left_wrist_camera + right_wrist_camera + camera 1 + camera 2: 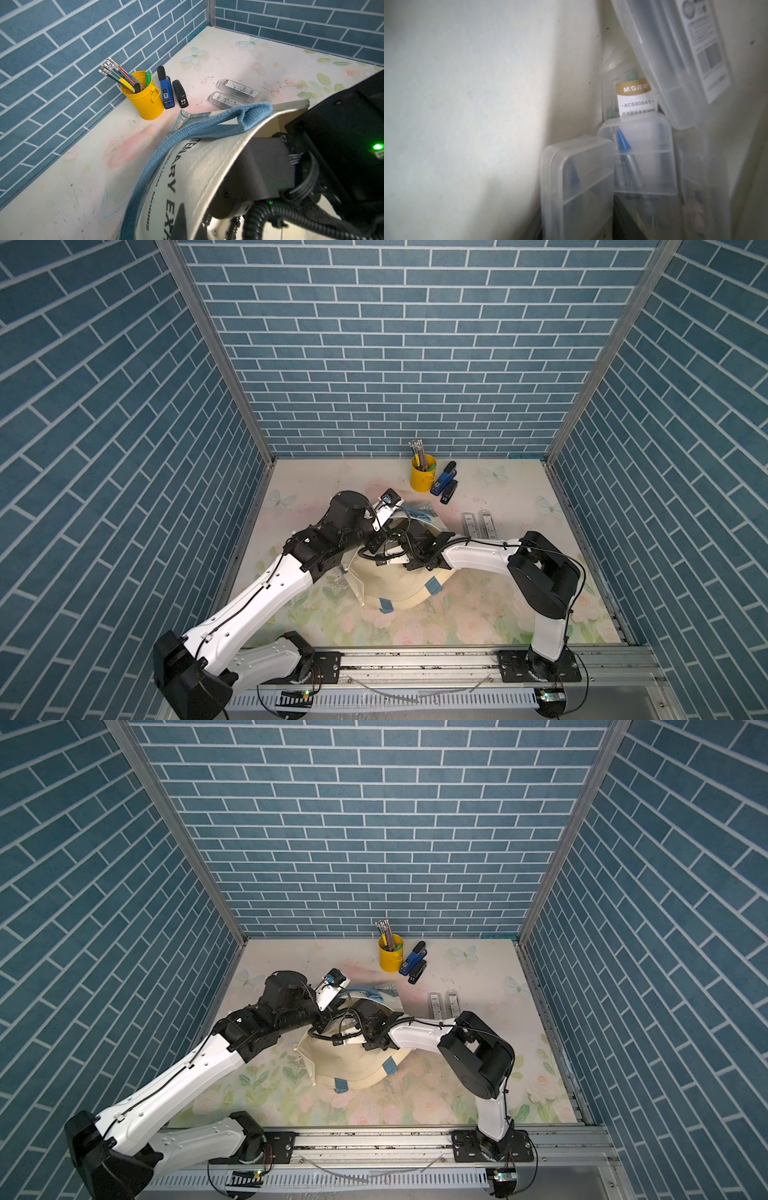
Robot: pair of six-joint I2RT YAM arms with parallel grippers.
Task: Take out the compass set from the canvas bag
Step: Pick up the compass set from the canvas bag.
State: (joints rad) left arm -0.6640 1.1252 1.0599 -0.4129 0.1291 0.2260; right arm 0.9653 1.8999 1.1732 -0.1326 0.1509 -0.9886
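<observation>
The cream canvas bag (399, 587) (353, 1067) with light blue handles (207, 126) lies mid-table. My left gripper (182, 224) (376, 539) is shut on the bag's upper rim and holds the mouth arched open. My right arm reaches in under that rim, so its gripper is hidden in both top views. Inside, the right wrist view shows several clear plastic compass set cases. One case (577, 182) stands between the dark fingers of my right gripper (577, 228), one (641, 162) is beside it, and one (675, 52) is beyond. Blur hides whether the fingers touch the case.
Two more clear cases (468, 524) (487, 524) lie on the table right of the bag. At the back stand a yellow pencil cup (423, 477), a blue stapler (444, 483) and a black stapler (449, 492). Brick-patterned walls close in three sides.
</observation>
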